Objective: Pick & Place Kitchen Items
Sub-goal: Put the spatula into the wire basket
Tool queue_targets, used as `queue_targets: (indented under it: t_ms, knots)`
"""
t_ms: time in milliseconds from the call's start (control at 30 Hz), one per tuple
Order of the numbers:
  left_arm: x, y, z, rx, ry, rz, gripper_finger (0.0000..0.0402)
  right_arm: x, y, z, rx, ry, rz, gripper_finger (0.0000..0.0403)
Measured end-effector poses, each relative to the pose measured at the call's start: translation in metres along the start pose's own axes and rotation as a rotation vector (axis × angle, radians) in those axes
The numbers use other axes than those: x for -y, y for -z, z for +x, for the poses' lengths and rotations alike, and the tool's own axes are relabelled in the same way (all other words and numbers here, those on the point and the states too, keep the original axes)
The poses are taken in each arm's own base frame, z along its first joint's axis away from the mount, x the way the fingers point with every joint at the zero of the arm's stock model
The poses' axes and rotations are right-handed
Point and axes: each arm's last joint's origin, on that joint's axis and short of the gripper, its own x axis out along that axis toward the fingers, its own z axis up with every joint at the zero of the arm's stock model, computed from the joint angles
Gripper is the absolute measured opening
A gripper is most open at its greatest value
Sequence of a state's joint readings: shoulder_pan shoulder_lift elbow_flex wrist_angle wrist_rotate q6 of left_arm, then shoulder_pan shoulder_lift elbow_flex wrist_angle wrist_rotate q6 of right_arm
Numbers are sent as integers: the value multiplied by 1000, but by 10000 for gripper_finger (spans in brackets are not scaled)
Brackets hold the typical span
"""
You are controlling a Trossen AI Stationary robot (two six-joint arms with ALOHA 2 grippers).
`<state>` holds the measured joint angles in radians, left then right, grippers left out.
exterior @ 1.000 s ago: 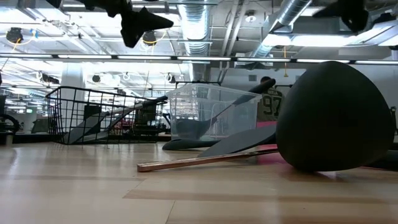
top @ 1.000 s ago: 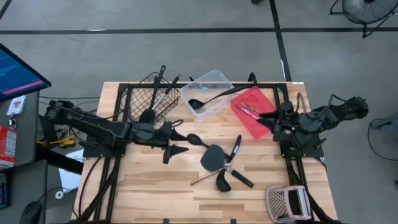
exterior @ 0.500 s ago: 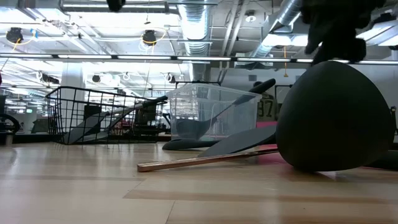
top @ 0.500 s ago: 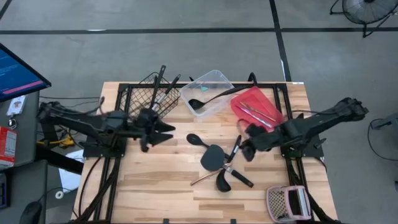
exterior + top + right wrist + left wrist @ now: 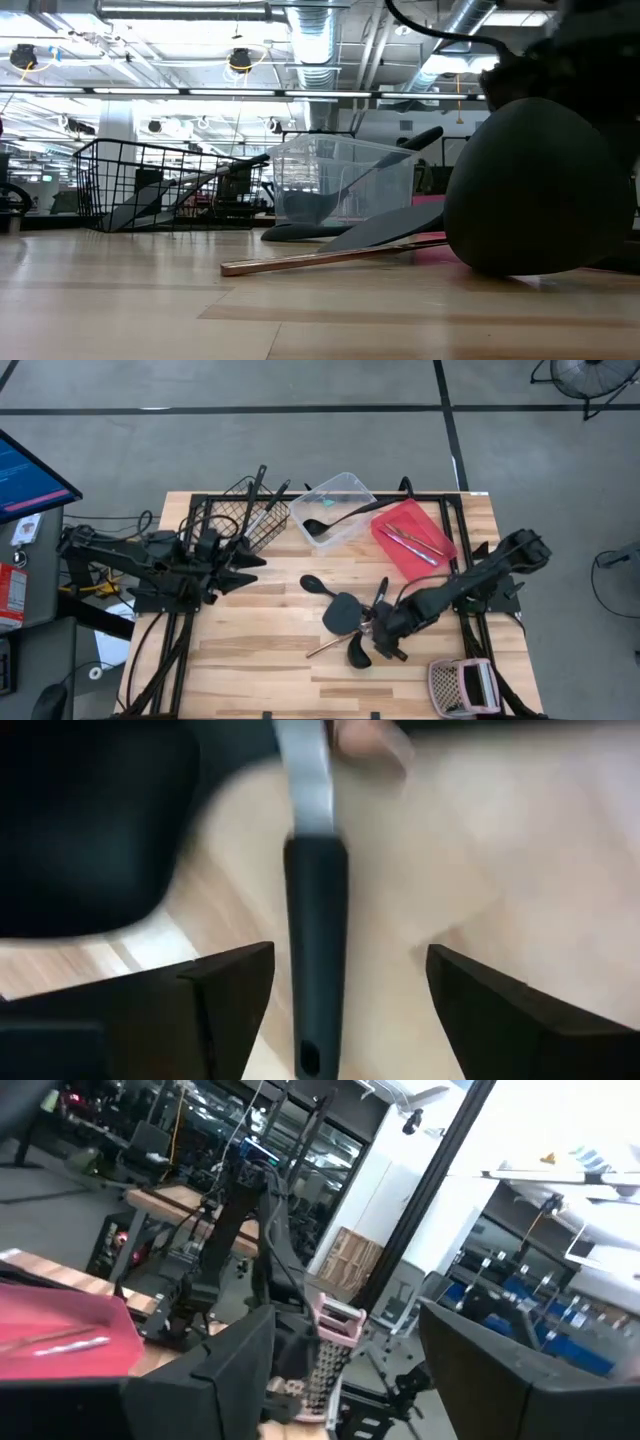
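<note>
Black utensils (image 5: 352, 622) piled mid-table; others in containers.

My right end effector (image 5: 378, 632) is no longer up by the red tray (image 5: 430, 556) at the far right of the desk (image 5: 250, 660); it now sits low over the pile of utensils (image 5: 355, 622) at the middle, and its fingers stand apart on either side of a black-gripped steel handle (image 5: 315, 920). My left end effector (image 5: 252, 560) has drawn back from the middle of the desk toward the left, and now sits just near of the wire basket (image 5: 228, 512). In the low view my right arm now fills the upper right, above the big black spoon bowl (image 5: 535, 185).
</note>
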<state>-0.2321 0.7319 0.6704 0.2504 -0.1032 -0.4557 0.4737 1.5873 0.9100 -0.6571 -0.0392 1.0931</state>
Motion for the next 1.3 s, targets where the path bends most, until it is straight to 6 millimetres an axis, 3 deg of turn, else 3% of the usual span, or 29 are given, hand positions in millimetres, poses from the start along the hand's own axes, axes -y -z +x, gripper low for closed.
queue_targets:
  t_ms: [500,600,767,1000,1300]
  knots:
    - [0,1,1,-6,-4,15,237,-13,22,47,-70,118,-59,255]
    - [-1,1,1,-4,-9,14,237,-14,24,48,-60,188,-64,217]
    - [-1,1,1,-2,-14,13,237,-12,21,42,-55,218,-115,80]
    - [-1,1,1,-2,-14,12,237,-12,13,40,-95,187,-114,78]
    - [-1,1,1,-4,-15,12,237,-31,1,22,-74,161,-182,74]
